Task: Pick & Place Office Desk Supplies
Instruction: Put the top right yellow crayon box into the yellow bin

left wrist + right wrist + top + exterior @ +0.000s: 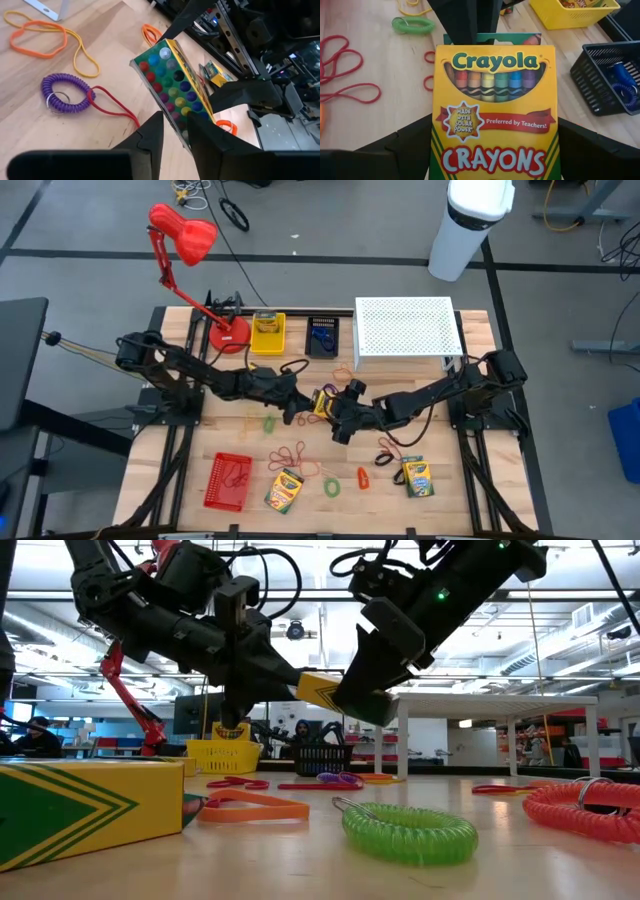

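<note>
Two grippers meet over the middle of the worktop (180, 445) in the high view. The left gripper (303, 406) and right gripper (336, 414) are at opposite ends of one crayon box (322, 402).

Low view: the box hangs clear above the worktop between both arms. A second crayon box (85, 808) and a green coil loop (410, 830) lie in the foreground. No writing is legible.

Left wrist view: the left fingers (150, 137) are closing on the thin sides of the box's near end but are not yet clamped on it. A panel of coloured dots faces the camera. No text is readable.

Right wrist view: the right fingers (405, 142) stand wide, clamped across the box's broad face. The face reads "Crayola", "CRAYONS", "MADE WITH SOLAR POWER" and "Preferred by Teachers!".

Assessment: the step appears to be a hand-over from right to left.
- The left grip should be confirmed firm before the right lets go.
- The right should part its fingers fully and back off straight, so the carton is not twisted.
- Squeeze should be light, because card crushes.
- The yellow bin (575, 12) looks the likely destination.
</note>
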Robot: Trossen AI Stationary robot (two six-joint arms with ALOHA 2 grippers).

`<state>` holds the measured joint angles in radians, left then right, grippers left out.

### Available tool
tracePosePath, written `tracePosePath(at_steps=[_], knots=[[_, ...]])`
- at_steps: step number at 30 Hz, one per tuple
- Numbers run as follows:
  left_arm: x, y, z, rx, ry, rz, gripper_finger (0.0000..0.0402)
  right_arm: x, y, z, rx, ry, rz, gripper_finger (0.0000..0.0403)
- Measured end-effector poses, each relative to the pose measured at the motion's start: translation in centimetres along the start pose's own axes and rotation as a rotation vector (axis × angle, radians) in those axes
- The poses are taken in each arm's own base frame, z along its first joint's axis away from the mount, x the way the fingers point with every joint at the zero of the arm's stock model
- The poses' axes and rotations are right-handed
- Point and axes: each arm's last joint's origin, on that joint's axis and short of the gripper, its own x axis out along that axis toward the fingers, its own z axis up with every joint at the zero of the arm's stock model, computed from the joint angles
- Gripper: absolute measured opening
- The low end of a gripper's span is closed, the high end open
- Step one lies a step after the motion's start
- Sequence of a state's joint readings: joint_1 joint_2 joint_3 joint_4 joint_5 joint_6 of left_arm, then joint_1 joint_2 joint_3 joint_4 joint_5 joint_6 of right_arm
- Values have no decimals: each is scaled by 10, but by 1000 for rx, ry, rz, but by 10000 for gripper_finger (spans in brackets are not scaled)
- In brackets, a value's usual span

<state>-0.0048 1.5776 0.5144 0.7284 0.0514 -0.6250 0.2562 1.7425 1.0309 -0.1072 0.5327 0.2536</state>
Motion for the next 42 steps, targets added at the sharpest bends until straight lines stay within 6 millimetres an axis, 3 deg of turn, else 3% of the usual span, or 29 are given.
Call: tracePosePath(at_steps=[10,17,25,34,38,42], knots=[[0,2,1,31,-1,6,9,0,0,1,5,-11,-12,351],[0,6,4,60,-7,18,5,0,0,1,14,-12,-11,355],[-1,11,4,99,6,60,4,-1,0,7,62,-66,-30,396],[-6,13,9,134,4,79,4,-1,2,6,60,-41,51,389],[-18,12,18,170,11,121,4,-5,2,6,81,-18,98,360],[-34,9,26,201,37,144,4,-15,-2,9,74,-23,78,287]])
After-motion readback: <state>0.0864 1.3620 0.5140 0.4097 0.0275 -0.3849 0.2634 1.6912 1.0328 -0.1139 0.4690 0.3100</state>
